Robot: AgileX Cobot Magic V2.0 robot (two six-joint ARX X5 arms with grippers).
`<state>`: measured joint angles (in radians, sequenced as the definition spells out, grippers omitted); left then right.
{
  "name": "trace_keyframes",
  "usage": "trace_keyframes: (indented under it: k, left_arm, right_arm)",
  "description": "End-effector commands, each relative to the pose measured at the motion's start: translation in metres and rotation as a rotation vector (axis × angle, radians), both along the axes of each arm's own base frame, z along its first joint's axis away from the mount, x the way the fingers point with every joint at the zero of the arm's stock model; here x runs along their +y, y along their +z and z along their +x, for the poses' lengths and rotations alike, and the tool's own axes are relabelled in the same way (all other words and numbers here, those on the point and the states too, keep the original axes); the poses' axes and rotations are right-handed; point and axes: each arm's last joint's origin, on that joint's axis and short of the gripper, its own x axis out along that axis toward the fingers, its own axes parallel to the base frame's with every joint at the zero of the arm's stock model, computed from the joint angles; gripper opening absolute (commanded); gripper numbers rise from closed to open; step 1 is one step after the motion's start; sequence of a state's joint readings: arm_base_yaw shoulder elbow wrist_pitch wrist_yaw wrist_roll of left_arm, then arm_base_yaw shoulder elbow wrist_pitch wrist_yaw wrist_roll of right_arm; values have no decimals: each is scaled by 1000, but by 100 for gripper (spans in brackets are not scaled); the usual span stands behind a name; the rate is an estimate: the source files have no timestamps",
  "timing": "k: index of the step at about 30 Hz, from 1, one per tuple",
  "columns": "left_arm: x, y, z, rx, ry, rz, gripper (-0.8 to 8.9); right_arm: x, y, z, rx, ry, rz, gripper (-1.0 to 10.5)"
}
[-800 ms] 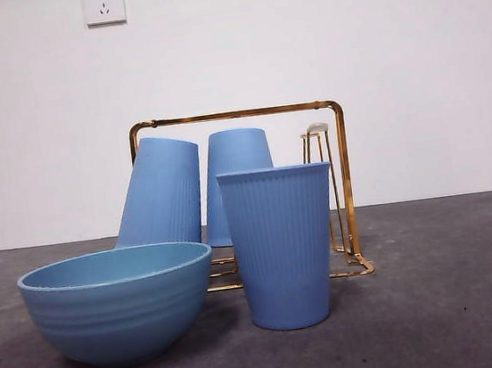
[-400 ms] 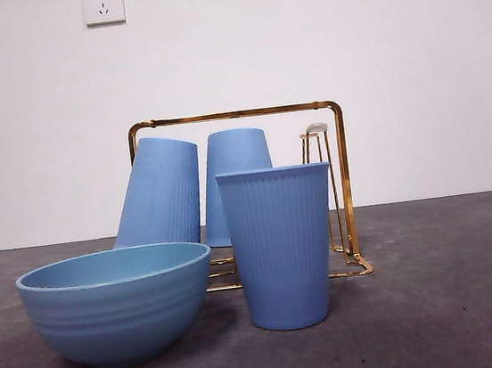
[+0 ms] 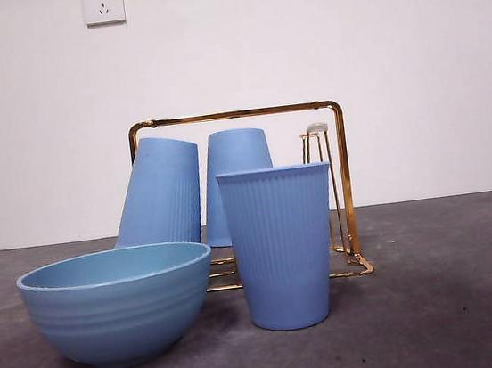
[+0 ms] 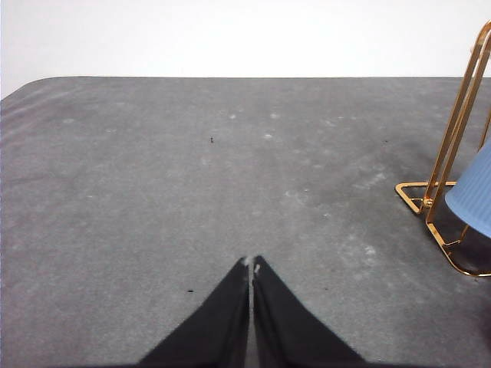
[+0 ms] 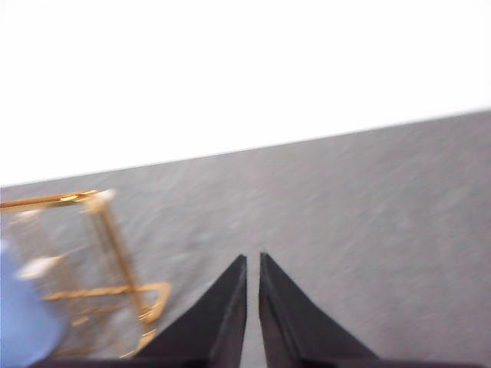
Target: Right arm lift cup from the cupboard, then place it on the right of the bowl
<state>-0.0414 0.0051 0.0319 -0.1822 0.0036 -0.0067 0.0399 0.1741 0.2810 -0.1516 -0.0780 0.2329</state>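
An upright light-blue ribbed cup (image 3: 282, 247) stands on the table just right of the wide blue bowl (image 3: 117, 303), in front of the gold wire cupboard (image 3: 345, 181). Two more cups sit upside down on the cupboard, one leaning (image 3: 162, 194) and one straight (image 3: 236, 163). No gripper shows in the front view. In the blurred right wrist view, my right gripper (image 5: 253, 258) is shut on nothing, above bare table, with the cupboard (image 5: 115, 238) and a blue cup edge (image 5: 23, 322) off to one side. My left gripper (image 4: 251, 263) is shut and empty over the table, away from the cupboard (image 4: 449, 176).
Grey table surface (image 3: 449, 303) stretches to the right of the upright cup and cupboard. A white wall with two sockets (image 3: 104, 4) closes the back. One bare peg (image 3: 317, 139) stands at the cupboard's right end.
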Motion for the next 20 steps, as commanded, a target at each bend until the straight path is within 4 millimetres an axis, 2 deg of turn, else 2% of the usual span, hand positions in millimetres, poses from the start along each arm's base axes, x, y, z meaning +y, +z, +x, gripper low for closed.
trace_keyframes:
  k: [1,5,8,20]
  left_arm:
    - [0,-7,1,21,-4,14,6]
    - [0,-7,1,21,-4,14,6]
    - [0,-7,1,21,-4,14,6]
    - [0,-7,1,21,-4,14,6]
  right_arm:
    - [-3,-23,3,-16,-33,-62,24]
    - [-5,-57,4,29,-44,-113,24]
    - [-5,-75,5,54,-38,-151,24]
    - [-3,-81,2,107,-34,-258,24]
